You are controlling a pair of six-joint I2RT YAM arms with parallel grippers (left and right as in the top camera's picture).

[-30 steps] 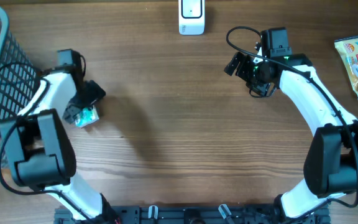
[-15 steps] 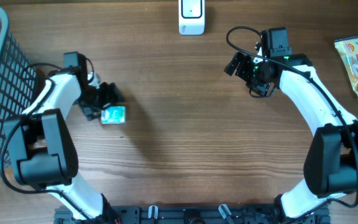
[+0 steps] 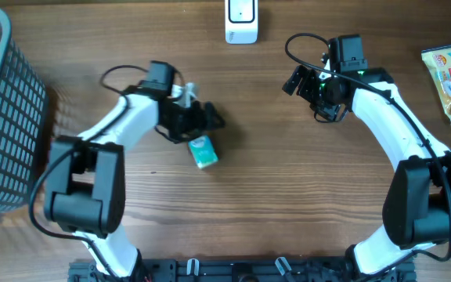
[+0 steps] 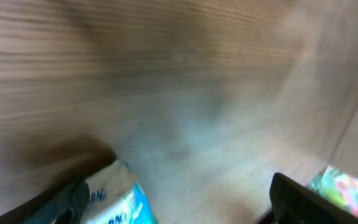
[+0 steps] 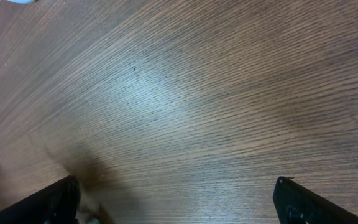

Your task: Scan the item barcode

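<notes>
Left gripper (image 3: 197,128) mid-tabletop (image 3: 288,204), teal packet (image 3: 203,151) against one finger, can't tell if grasped; right gripper (image 3: 294,81) released, far right.

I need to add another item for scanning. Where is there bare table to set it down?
Free: the wide wood between the teal packet and right gripper, down to the near edge; also the far strip between basket and scanner. Crowded: around the left gripper.
</notes>
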